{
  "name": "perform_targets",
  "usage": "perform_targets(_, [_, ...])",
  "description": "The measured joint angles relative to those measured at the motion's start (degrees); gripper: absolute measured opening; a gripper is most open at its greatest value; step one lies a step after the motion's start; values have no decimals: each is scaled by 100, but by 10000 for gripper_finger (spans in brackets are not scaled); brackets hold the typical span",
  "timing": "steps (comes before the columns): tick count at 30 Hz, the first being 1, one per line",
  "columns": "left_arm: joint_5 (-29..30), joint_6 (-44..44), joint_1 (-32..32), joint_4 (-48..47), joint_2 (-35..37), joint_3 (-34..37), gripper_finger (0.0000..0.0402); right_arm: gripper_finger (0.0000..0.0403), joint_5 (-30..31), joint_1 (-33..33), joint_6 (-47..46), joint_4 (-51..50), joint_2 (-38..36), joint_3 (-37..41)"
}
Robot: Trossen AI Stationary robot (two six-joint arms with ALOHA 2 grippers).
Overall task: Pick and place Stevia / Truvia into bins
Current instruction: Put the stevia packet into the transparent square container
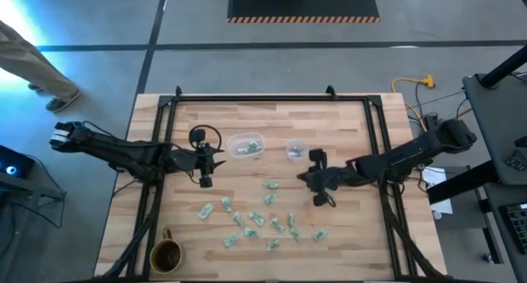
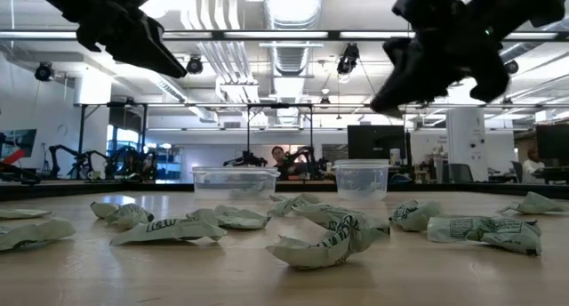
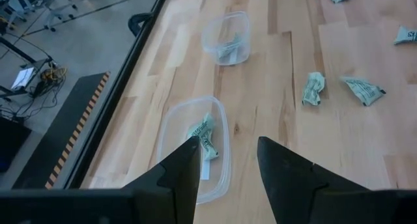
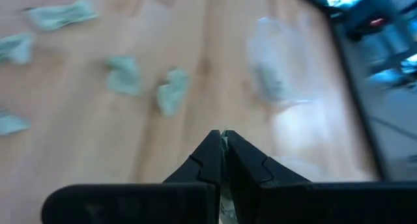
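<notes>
Wrist views alone settle jaws: left gripper (image 3: 228, 162) parted over wide bin (image 3: 171, 129), right gripper (image 4: 223, 146) pinching a packet (image 4: 224, 140).

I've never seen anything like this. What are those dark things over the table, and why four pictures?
They are two robot arms, each ending in a two-fingered tool. One camera looks down from above, one sits at table height, and one rides on each wrist. On the wooden table lie crumpled pale green sweetener packets, a brown mug and two clear bins: a wider bin and a smaller bin, each already holding something pale green. The left tool hangs open and empty near the wider bin. The right tool is pinched shut on what looks like one packet.
</notes>
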State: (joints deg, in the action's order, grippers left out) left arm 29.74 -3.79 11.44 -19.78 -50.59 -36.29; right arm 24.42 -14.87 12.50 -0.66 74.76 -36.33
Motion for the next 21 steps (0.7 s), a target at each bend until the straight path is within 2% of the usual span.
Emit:
perform_targets(8, [2,2,0,18,0,0,137,9,103,884,344,261,-327,-3])
perform_targets(15, [2,-6,0,27,0,0,137,8,-902,1854,134,466,47,-3])
perform_targets(21, [2,-9,0,29,0,0,137,8,-979,2234,106,647,657,-3])
